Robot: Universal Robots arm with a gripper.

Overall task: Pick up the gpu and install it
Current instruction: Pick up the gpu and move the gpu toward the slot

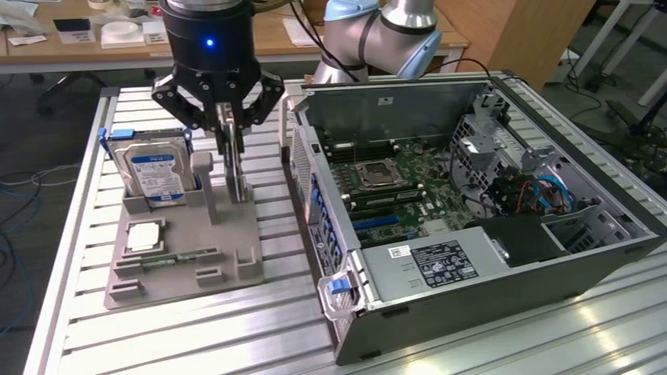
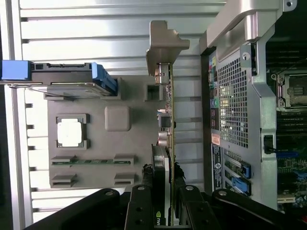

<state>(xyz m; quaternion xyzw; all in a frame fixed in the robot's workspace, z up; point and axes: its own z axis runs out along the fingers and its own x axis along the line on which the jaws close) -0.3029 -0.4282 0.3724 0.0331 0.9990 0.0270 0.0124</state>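
The gpu (image 1: 240, 178) stands upright on its edge at the grey holder (image 1: 227, 234), near the side facing the open computer case (image 1: 438, 262). I see it edge-on as a thin green board (image 2: 170, 120), its silver bracket (image 2: 165, 43) at the end away from me. My gripper (image 1: 231, 144) comes straight down onto it. The black fingers (image 2: 144, 203) press on both sides of the card's dark cooler part, so the gripper (image 2: 166, 189) is shut on it. I cannot tell whether the card's lower edge still rests in the holder slot.
On the same holder a silver hard drive (image 1: 156, 168) with blue clips stands upright, with a square processor (image 1: 144, 234) lying flat and a slim memory stick (image 1: 172, 256) standing on its long edge. The case's rear panel (image 2: 235, 110) is close beside the card. The motherboard (image 1: 407, 187) lies exposed inside.
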